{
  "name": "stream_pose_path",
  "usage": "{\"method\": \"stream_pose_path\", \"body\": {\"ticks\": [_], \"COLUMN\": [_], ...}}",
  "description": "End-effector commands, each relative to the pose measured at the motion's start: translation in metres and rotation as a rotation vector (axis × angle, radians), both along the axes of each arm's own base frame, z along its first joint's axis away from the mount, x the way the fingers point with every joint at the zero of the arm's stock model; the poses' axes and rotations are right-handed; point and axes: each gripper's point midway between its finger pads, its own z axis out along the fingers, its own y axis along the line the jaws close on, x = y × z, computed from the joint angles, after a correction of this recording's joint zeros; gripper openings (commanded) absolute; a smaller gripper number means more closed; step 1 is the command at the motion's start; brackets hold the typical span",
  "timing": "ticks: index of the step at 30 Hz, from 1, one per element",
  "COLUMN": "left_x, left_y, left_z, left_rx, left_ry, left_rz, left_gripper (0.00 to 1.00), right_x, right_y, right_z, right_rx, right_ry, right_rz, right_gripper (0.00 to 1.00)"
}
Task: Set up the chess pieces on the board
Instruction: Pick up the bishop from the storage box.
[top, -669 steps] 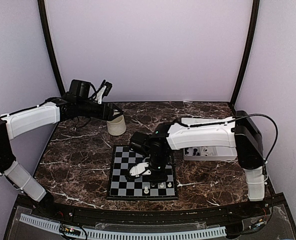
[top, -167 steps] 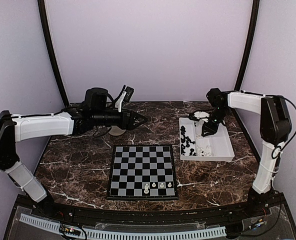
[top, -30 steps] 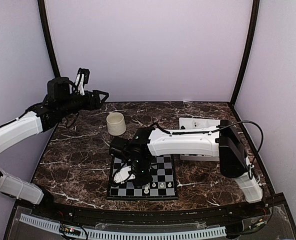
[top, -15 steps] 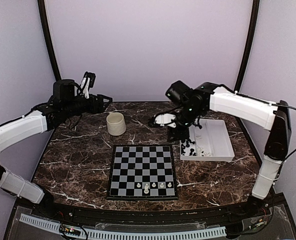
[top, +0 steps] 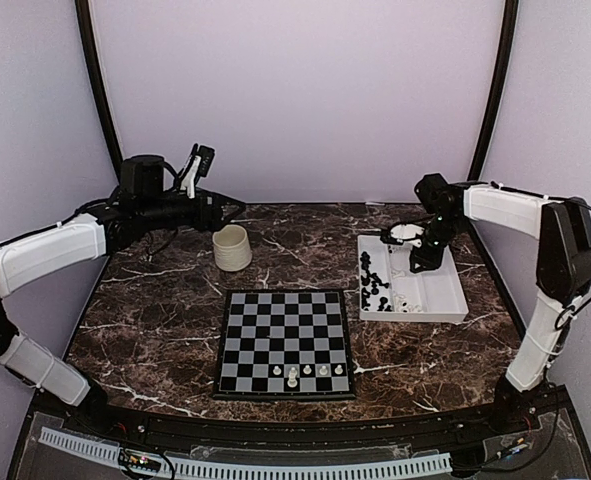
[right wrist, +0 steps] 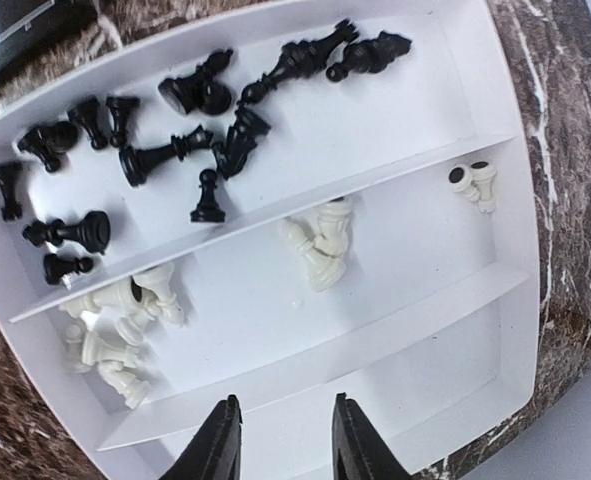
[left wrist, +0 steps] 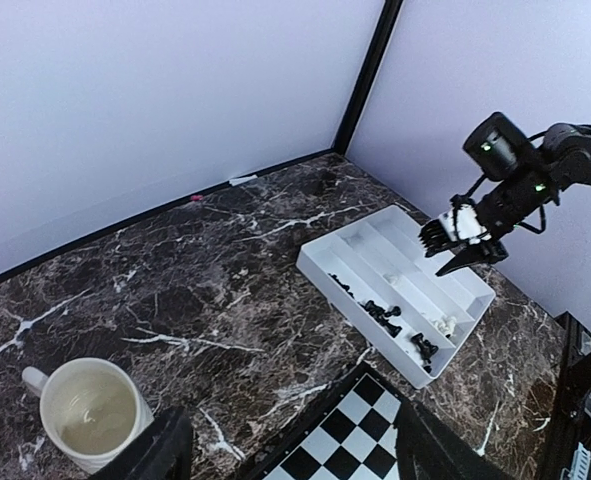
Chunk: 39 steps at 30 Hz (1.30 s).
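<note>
Chess pieces (right wrist: 207, 196) lie mostly in a white compartmented tray (right wrist: 395, 345) on the right side of a dark marble table (top: 155, 310). The right gripper (right wrist: 280, 450) hangs directly above them. In the right wrist view, its two fingers (right wrist: 218, 445) stand a little apart with nothing between them, over a bare compartment of the tray. The white chessmen (right wrist: 320, 245) are scattered in the next compartment over. The black chessmen (right wrist: 160, 157) are heaped one compartment beyond that, none of them touching the fingers.

From overhead, the tray sits just to the right of the board (top: 285, 320), which lies flat near the middle of the table's near half. The black pieces fill the tray's left end, closest to the board. A short row of white pieces (top: 307, 370) stands upright along the board's near edge, towards its right side, well apart from both arms.

The left gripper (top: 227, 207) hovers at the far left, above and just in front of a cream mug (top: 232, 247). Its fingers are spread wide and hold nothing. It is well away from the board and farther still from the tray.
</note>
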Motion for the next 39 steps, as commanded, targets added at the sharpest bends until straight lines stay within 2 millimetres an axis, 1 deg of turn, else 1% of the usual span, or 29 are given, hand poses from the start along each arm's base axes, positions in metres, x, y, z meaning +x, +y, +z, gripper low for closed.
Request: {"method": "stream_pose_path", "body": {"ticks": [1, 4, 9, 15, 18, 21, 24, 29, 32, 36, 39], "left_x": [-0.015, -0.022, -0.031, -0.034, -0.035, -0.035, -0.036, -0.036, -0.036, -0.036, -0.036], "left_y": [-0.015, -0.018, -0.020, -0.021, -0.023, -0.024, -0.025, -0.025, -0.026, -0.029, -0.034], "left_z": [0.019, 0.016, 0.017, 0.014, 0.013, 0.011, 0.010, 0.008, 0.007, 0.006, 0.008], "left_rx": [-0.028, -0.031, -0.033, -0.036, -0.039, -0.040, -0.040, -0.039, -0.045, -0.056, -0.073], "left_ry": [-0.013, 0.001, 0.007, 0.020, 0.024, 0.030, 0.033, 0.037, 0.035, 0.039, 0.038], "left_rz": [-0.076, -0.081, -0.082, -0.075, -0.077, -0.079, -0.079, -0.078, -0.079, -0.089, -0.092], "left_gripper": [0.72, 0.72, 0.72, 0.72, 0.72, 0.72, 0.72, 0.72, 0.72, 0.72, 0.72], "right_x": [0.027, 0.038, 0.047, 0.053, 0.050, 0.045, 0.039, 0.028, 0.022, 0.020, 0.020], "right_y": [-0.011, -0.010, -0.007, -0.003, 0.004, 0.006, 0.005, -0.001, -0.001, -0.002, -0.005], "right_z": [-0.021, -0.029, -0.046, -0.061, -0.065, -0.070, -0.076, -0.082, -0.084, -0.077, -0.065], "right_rx": [-0.090, -0.097, -0.102, -0.097, -0.061, -0.055, -0.059, -0.081, -0.075, -0.065, -0.042], "right_ry": [-0.058, -0.035, -0.019, 0.003, 0.032, 0.065, 0.101, 0.144, 0.156, 0.147, 0.120], "right_rz": [0.082, 0.097, 0.123, 0.135, 0.160, 0.179, 0.185, 0.180, 0.175, 0.140, 0.089], "right_gripper": [0.34, 0.36, 0.42, 0.42, 0.40, 0.37, 0.31, 0.18, 0.11, 0.06, 0.05]}}
